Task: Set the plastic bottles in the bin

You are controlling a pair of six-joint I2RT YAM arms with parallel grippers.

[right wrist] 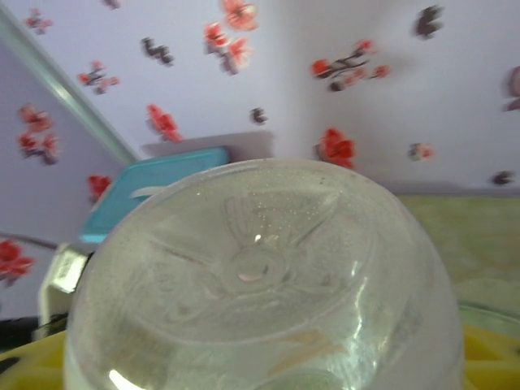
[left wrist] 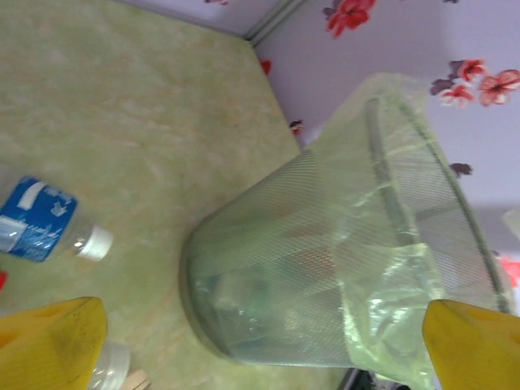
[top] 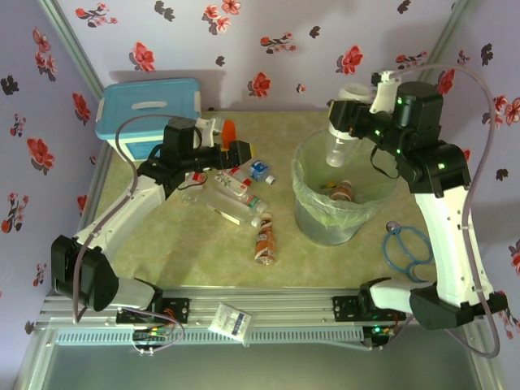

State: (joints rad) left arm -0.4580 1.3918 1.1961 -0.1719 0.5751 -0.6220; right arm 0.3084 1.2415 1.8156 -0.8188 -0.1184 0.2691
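- Several plastic bottles (top: pixel 236 195) lie on the table left of the bin (top: pixel 313 223), top view. The right gripper (top: pixel 345 134) is clamped on a clear bottle (top: pixel 336 151) above the bin's far rim.
- Left wrist: I read the left gripper (left wrist: pixel 260 349) as spread wide, with the bin just beyond it.
- Right wrist: the clear bottle's base sits close against the lens, between the yellow fingers (right wrist: pixel 491 357).

The bin (top: pixel 313 223) is grey mesh under a pale green liner (left wrist: pixel 382 268), on a mottled yellow-green table (top: pixel 187 244). Left of the bin lie clear bottles (top: pixel 231 203) with red, blue and orange labels; behind it, the wall (top: pixel 309 65) is lilac with red and black flowers (top: pixel 260 84).
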